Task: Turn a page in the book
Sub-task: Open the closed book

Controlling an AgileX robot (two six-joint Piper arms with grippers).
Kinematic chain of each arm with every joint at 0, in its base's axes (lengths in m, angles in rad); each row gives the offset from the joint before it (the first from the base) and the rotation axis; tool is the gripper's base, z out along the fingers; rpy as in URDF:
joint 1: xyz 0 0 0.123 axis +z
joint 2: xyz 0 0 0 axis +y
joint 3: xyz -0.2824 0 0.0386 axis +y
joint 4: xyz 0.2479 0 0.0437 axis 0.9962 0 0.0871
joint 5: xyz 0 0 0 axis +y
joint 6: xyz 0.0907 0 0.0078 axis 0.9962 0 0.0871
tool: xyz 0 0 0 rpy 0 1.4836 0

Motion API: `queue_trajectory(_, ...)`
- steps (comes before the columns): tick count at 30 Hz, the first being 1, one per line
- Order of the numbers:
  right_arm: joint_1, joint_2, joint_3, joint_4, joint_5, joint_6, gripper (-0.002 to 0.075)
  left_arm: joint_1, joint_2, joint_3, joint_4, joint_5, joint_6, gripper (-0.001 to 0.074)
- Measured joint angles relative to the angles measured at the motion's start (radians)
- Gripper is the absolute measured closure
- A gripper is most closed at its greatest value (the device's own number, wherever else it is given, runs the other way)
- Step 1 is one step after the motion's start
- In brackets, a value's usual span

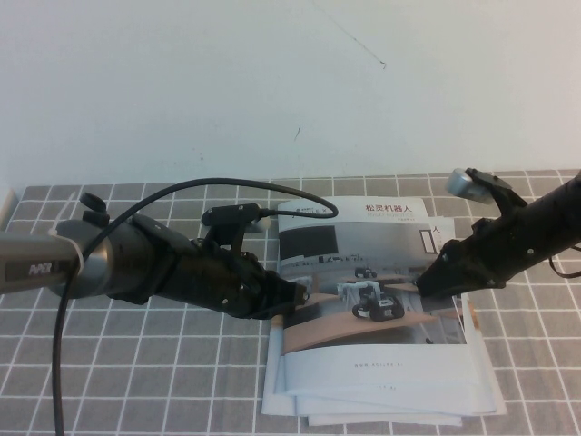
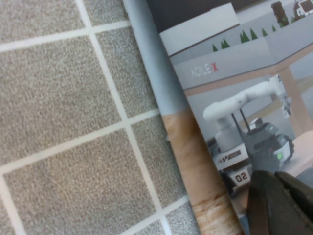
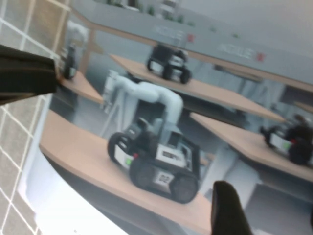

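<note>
So we've got the book (image 1: 363,272) lying closed, cover up, on the grey checked tabletop (image 1: 136,363), sitting on top of a small stack of spare booklets (image 1: 390,409) that peek out along its near edge. The cover shows little wheeled robots on wooden desks with a red Chinese title up top. Our left hand (image 1: 295,298) is down at the book's left edge, about halfway along it, and from the left wrist view a dark fingertip (image 2: 274,205) sits over the cover right by that edge. That hand is pinched shut on nothing. Our right hand (image 1: 427,283) is at the book's right edge, low over the cover, and we can't tell how its fingers (image 3: 227,210) stand. No page is lifted.
</note>
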Motion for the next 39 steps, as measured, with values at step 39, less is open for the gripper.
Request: queue_trajectory(39,-0.004,0.002,0.0,-0.075,-0.011,0.01,0.0374,0.0,0.001,0.0,-0.002,0.002,0.006,0.0738)
